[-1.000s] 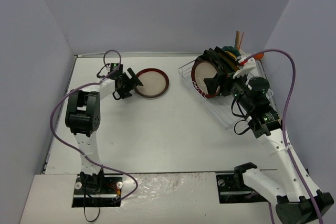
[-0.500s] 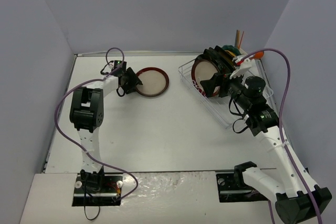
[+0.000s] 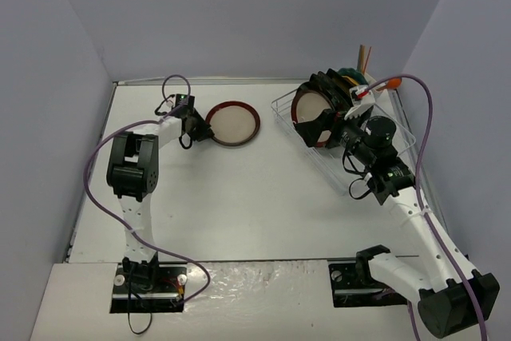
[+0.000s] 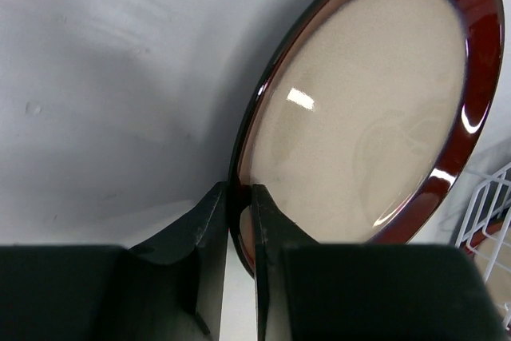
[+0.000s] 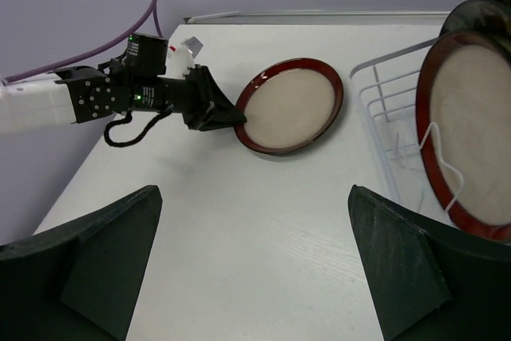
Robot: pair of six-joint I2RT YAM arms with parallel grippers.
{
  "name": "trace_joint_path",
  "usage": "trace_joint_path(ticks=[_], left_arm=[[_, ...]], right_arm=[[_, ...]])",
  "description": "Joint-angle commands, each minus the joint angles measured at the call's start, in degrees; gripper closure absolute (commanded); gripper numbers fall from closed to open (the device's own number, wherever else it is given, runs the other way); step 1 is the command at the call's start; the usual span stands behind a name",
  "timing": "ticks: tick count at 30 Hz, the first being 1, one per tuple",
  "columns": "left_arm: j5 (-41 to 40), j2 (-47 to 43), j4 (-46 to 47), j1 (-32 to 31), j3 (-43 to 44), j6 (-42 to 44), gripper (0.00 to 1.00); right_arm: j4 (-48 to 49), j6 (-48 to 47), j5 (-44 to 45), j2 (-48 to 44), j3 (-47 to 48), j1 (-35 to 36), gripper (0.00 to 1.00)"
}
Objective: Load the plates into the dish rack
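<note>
On a white table (image 3: pixel 239 213), the right gripper (image 5: pixel 254 273) hangs with jaws spread wide, holding nothing, just beside a white wire dish rack (image 5: pixel 382 105). Farther back on the left, the left gripper (image 4: pixel 239 197) pinches the rim of a round cream-centred plate with a red-brown rim (image 3: pixel 233 124). Upright plates (image 5: pixel 471 149) stand in the rack at far right.
</note>
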Motion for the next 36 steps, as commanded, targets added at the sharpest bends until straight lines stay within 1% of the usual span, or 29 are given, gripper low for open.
trace_joint_path(ticks=[1, 2, 4, 8, 11, 16, 23, 25, 29, 34, 36], left_arm=[[-2.48, -9.04, -4.7, -0.75, -6.79, 2.56, 1.0], [-2.54, -10.63, -4.83, -0.75, -8.35, 2.44, 1.0], [-1.44, -15.95, -4.2, -0.67, -12.19, 1.25, 1.0], [0.73, -24.59, -2.98, -0.75, -21.06, -2.41, 1.0], [1.52, -30.87, -2.13, -0.75, -27.27, -5.01, 1.0], [4.42, -38.7, 0.56, -0.84, -33.92, -10.15, 1.0], [5.71, -46.9, 1.91, -0.93, -38.71, -15.35, 1.0], [6.19, -48.32, 1.67, -0.93, -39.19, -15.98, 1.0], [7.93, -50.43, 2.45, -0.93, -40.8, -17.93, 1.0], [8.7, -51.64, 3.14, -0.84, -41.88, -18.6, 1.0], [9.2, -51.8, 3.06, -0.92, -42.46, -19.01, 1.0]], right_arm=[[9.87, 8.95, -1.21, 3.49, -1.52, 3.61, 0.0], [10.3, 10.22, -0.53, 4.37, -1.95, 4.39, 0.0], [11.36, 14.07, 3.01, 6.79, -3.7, 9.05, 0.0], [22.26, 25.11, 4.33, 13.71, -9.39, 15.06, 0.0], [27.6, 31.55, 5.33, 19.62, -12.74, 18.56, 0.0], [38.3, 37.75, 7.13, 30.09, -15.32, 22.43, 0.0], [50.2, 46.06, 9.8, 41.28, -16.17, 26.25, 0.01], [52.66, 47.65, 10.35, 43.42, -15.78, 26.65, 0.01], [54.32, 49.6, 12.41, 46.6, -14.58, 27.04, 0.02], [57.23, 51.6, 12.17, 51.29, -13.45, 27.22, 0.06], [60.22, 53.18, 11.59, 53.46, -12.96, 27.22, 0.1]])
